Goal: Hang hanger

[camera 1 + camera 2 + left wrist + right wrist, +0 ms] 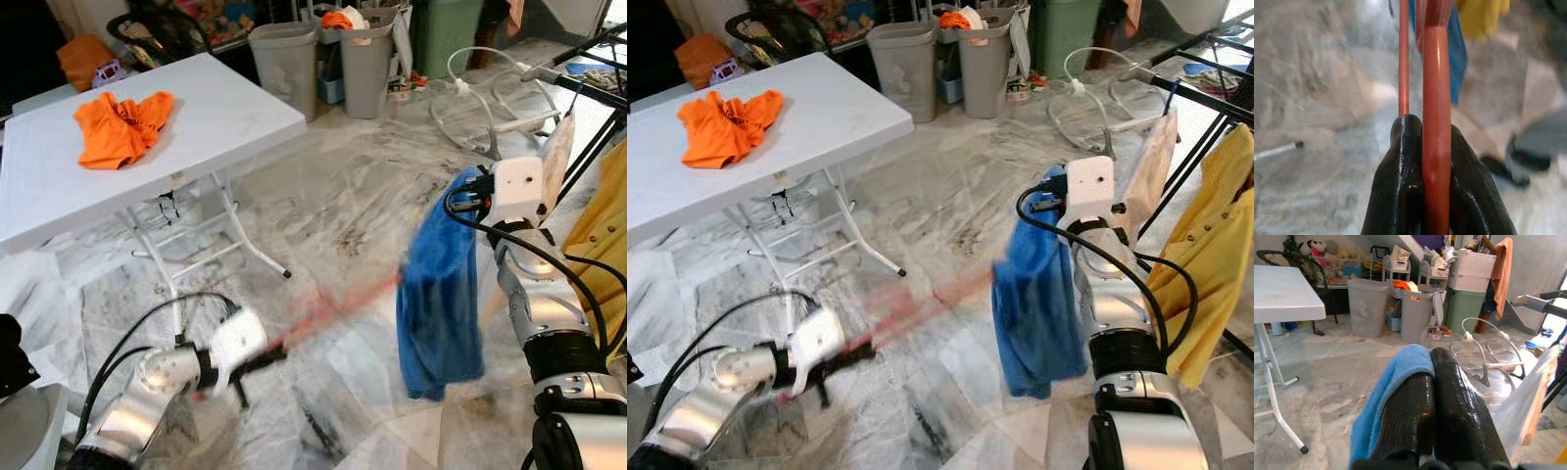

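Left arm low, forearm reaching forward and inward; left gripper (1436, 166) has its 2 fingers clamped on the red hanger (1437, 98). Right arm raised, elbow bent, wrist up; right gripper (1431, 377) fingers pressed together, pinching the blue towel (439, 294).

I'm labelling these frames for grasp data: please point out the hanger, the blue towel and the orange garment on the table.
red hanger (1436, 98): left wrist view, on its thick bar above the fingers.
blue towel (438, 294): left eye view, middle of the hanging cloth.
orange garment (120, 125): left eye view, centre of the crumpled pile.
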You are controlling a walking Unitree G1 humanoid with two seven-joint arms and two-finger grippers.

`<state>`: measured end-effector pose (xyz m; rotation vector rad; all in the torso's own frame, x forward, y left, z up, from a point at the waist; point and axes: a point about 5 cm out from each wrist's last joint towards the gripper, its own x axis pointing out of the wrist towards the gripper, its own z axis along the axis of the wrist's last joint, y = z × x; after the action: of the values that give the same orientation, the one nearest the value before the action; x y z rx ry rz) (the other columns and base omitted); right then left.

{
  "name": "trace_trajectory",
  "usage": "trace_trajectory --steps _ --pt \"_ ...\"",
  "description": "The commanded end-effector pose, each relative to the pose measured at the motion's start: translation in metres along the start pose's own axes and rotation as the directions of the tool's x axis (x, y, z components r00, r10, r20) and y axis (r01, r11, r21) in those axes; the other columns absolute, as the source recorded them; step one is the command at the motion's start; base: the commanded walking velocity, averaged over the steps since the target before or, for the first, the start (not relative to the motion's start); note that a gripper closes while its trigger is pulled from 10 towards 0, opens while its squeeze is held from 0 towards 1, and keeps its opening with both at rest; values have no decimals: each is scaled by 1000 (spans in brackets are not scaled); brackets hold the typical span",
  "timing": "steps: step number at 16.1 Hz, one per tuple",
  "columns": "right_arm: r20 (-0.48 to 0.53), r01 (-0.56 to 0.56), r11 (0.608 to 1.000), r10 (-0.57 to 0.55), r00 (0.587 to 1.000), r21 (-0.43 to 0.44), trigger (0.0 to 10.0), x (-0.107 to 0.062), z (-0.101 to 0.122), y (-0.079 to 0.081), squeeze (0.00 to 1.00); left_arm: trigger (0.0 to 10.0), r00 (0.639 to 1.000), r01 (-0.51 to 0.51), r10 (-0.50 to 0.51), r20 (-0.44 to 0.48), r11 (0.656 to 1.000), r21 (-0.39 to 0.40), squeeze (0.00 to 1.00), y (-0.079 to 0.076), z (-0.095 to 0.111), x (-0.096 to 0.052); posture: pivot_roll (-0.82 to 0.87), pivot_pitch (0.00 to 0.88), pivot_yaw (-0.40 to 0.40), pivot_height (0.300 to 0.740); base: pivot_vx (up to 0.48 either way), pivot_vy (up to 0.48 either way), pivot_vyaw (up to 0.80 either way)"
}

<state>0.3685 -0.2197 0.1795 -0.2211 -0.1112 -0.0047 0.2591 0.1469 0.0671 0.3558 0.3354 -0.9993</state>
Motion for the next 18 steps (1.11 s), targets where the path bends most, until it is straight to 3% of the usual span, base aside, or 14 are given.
trace_trajectory --steps 1,2,4,6,10,11,12,13,15,17,18 --pt "7 29 1000 -29 1000 4 0 1 3 -5 0 0 997 -58 57 51 998 15 0 13 10 -5 -156 24 101 740 0 0 0" --pt "26 116 993 -116 993 5 0 0 5 -18 0 0 985 -161 158 69 986 38 0 27 12 -6 -152 28 100 740 0 0 0" --pt "95 269 961 -274 957 59 0 -1 19 -39 0 0 962 -233 228 152 972 14 0 36 21 -8 -152 27 100 740 0 0 0" --pt "135 227 968 -240 961 103 0 3 29 -34 0 0 945 -301 295 143 953 23 0 41 20 -7 -150 23 97 740 0 0 0" --pt "126 180 979 -192 973 99 0 6 27 -21 0 0 940 -306 305 153 952 -15 0 40 17 -3 -150 20 87 740 0 0 0" --pt "135 156 980 -172 976 121 0 7 28 -16 0 0 945 -293 294 143 956 -30 0 38 14 -1 -150 20 87 740 0 0 0" --pt "140 126 982 -147 979 143 0 9 30 -9 0 0 973 -197 205 105 977 -75 0 29 7 2 -150 20 87 740 0 0 0" --pt "155 91 982 -117 981 164 0 11 33 0 0 0 991 -109 114 64 992 -68 0 19 2 4 -150 20 87 740 0 0 0" --pt "182 48 981 -83 980 189 0 14 40 11 0 0 999 -49 50 15 995 -82 0 14 -3 8 -153 16 91 740 0 0 0" --pt "232 -69 968 12 973 240 0 18 51 28 0 0 998 -14 7 -58 992 -125 0 11 -10 12 -154 11 92 740 0 0 0" --pt "250 -110 969 52 967 223 0 18 54 33 0 0 997 -2 -8 -74 991 -132 0 9 -11 14 -156 11 93 740 0 0 0"
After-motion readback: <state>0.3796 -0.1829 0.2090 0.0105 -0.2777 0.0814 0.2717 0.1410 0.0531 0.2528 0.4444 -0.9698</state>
